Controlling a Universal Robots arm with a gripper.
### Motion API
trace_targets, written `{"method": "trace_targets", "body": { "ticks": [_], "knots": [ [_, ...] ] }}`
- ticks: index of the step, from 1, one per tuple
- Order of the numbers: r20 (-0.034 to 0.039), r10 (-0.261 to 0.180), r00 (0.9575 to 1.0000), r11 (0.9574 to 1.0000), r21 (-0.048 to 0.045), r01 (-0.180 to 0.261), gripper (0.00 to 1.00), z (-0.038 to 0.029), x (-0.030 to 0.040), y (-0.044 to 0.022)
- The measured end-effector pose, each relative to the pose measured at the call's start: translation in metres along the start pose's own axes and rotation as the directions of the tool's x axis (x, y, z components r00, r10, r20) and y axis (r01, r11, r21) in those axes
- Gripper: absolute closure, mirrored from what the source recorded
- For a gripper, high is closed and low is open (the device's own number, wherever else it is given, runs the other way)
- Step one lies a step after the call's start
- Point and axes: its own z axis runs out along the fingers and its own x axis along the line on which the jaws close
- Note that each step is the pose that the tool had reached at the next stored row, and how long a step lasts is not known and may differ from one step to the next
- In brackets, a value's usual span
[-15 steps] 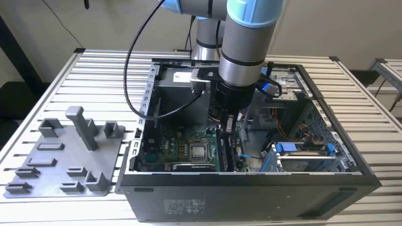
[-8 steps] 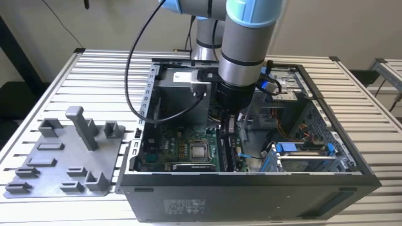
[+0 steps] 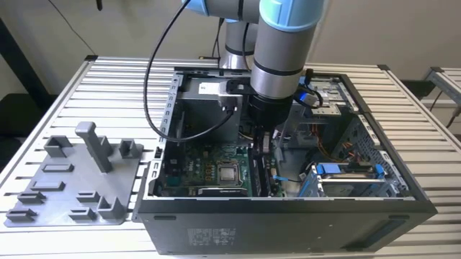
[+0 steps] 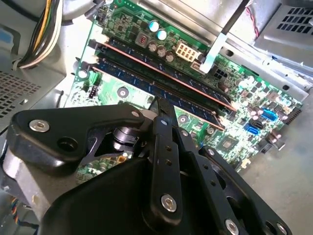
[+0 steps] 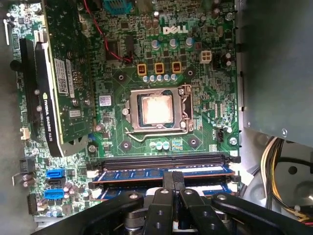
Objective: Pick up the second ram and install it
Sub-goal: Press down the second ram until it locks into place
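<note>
Two flat blue-green sticks are lying in the motherboard [image 5: 195, 117] slots; the closed gripper [image 5: 172, 183] is pressing on the second ram [image 5: 161, 182].

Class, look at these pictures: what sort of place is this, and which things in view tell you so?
Probably a robotics lab or test bench for computer assembly. A robot arm reaches into an open computer case on a slatted metal table, beside a grey fixture tray; its gripper sits over the motherboard's memory slots.

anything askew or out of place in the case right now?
Nothing stands out. The gripper is down at the memory slots on the motherboard, where the ram sticks lie level and parallel. The CPU sits in its socket with no cooler on it, and the grey fixture tray sits square beside the case.
</note>
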Motion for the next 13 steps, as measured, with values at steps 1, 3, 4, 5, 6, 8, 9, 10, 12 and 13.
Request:
{"method": "trace_targets", "body": {
  "ticks": [1, 3, 4, 5, 6, 8, 9, 10, 12, 13],
  "knots": [
    [0.0001, 0.000, 1.0000, 1.0000, -0.0017, 0.000, 0.89, 0.0003, 0.0018, -0.0003],
    [0.0001, 0.000, 1.0000, 1.0000, -0.0050, 0.000, 0.89, 0.0009, 0.0073, -0.0012],
    [0.0001, 0.000, 1.0000, 1.0000, -0.0058, 0.000, 0.89, 0.0014, 0.0092, -0.0015],
    [0.0000, 0.000, 1.0000, 1.0000, -0.0063, 0.000, 0.89, 0.0020, 0.0104, -0.0018],
    [-0.0001, 0.000, 1.0000, 1.0000, -0.0068, 0.000, 0.89, 0.0025, 0.0116, -0.0020],
    [-0.0003, 0.000, 1.0000, 1.0000, -0.0082, 0.000, 0.89, 0.0036, 0.0143, -0.0026],
    [-0.0003, 0.000, 1.0000, 1.0000, -0.0086, 0.000, 0.89, 0.0041, 0.0158, -0.0029],
    [-0.0003, 0.000, 1.0000, 1.0000, -0.0091, 0.000, 0.89, 0.0047, 0.0173, -0.0032],
    [-0.0004, 0.000, 1.0000, 1.0000, -0.0098, 0.000, 0.89, 0.0054, 0.0192, -0.0034],
    [-0.0003, 0.000, 1.0000, 1.0000, -0.0098, 0.000, 0.89, 0.0054, 0.0192, -0.0034]
  ]
}}
